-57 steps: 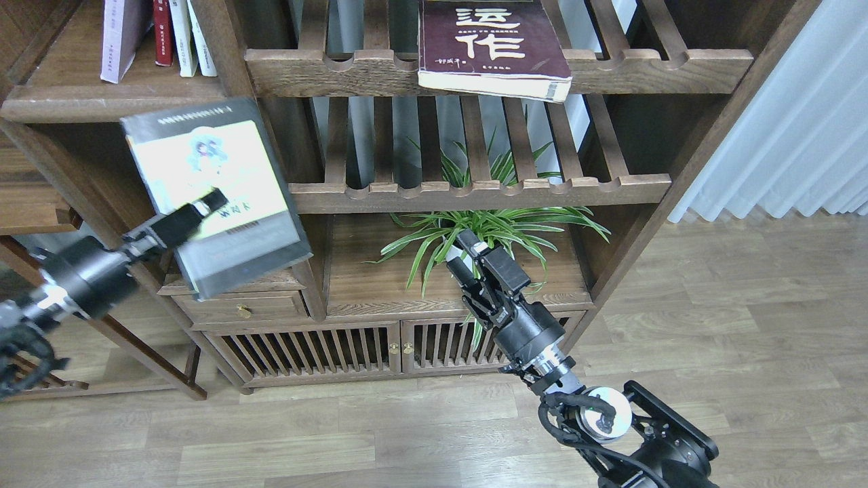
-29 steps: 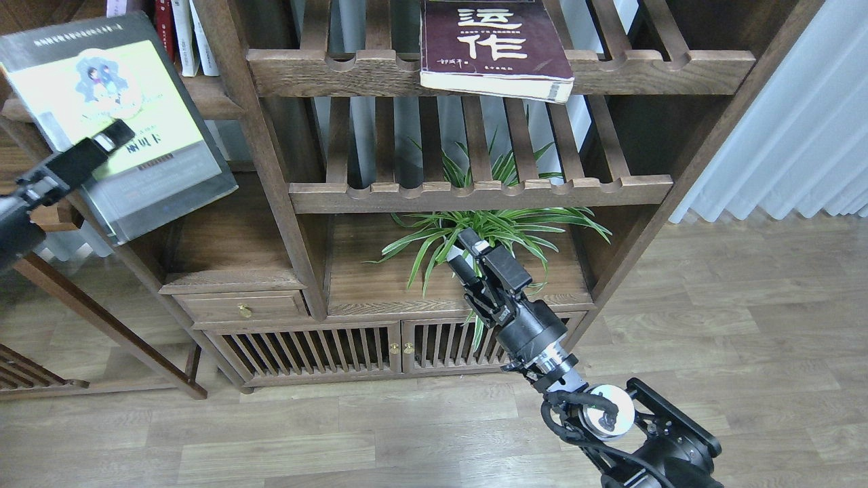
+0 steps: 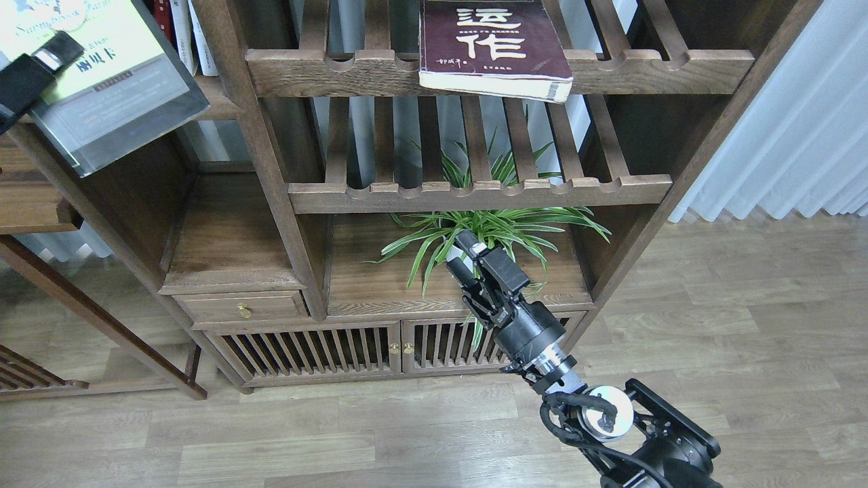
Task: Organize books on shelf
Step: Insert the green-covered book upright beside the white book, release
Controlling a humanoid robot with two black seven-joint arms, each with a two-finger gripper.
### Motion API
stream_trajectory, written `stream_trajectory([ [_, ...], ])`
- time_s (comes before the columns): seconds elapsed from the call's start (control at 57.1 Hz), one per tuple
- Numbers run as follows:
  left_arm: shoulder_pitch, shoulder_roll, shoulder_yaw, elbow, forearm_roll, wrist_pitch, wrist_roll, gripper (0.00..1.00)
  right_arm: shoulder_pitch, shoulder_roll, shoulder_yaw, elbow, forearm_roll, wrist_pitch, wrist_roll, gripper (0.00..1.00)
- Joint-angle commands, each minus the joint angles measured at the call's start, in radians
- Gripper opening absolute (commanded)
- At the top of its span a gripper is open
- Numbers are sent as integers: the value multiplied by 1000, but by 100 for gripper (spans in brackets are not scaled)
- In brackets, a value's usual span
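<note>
Head view. Left gripper [image 3: 57, 51] at the top-left corner, clamped on the yellow-green book [image 3: 115, 74]: one dark finger [image 3: 41, 64] lies across the cover, the other hidden behind it. Book tilted, lower corner hanging out past the front of the plank shelf [image 3: 213, 102], upper part cut off by the frame edge. Behind it on that shelf, a slim red spine [image 3: 161, 17] and two white spines [image 3: 183, 30], upright, just beside the post.

Maroon book [image 3: 491, 44] flat on the upper slatted rack [image 3: 325, 71], cover up, white characters showing, its near edge jutting over the scalloped front rail.

Right gripper [image 3: 468, 254] low in the middle, in front of the plant [image 3: 488, 224], well apart from every book; nothing between its fingers, though how far open they are cannot be told. Lavender book not visible.
</note>
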Motion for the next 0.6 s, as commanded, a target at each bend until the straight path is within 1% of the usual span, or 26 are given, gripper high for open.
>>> stream_trajectory([
  [0.0,-29,-6,-38,0,-2,0,-1,0,9,-4,2,0,-12,0,0,83],
  [0.07,-35,-5,-73,0,-1,0,5,0,14,-4,2,0,-12,0,0,83],
  [0.175,-65,1,-90,1,7,0,10,0,14,-3,2,0,-14,0,0,82],
  [0.28,-74,3,-128,6,39,0,42,0,14,0,2,0,-14,0,0,83],
  [0.315,-74,5,-150,9,61,0,45,0,14,2,2,0,-14,0,0,83],
  [0.403,-80,-5,-196,14,136,0,45,0,14,7,2,5,-12,0,1,83],
  [0.525,-111,-5,-227,17,197,0,43,0,14,13,2,10,-12,0,1,83],
  [0.578,-129,-6,-268,17,271,0,42,0,14,16,-1,11,-12,0,1,83],
])
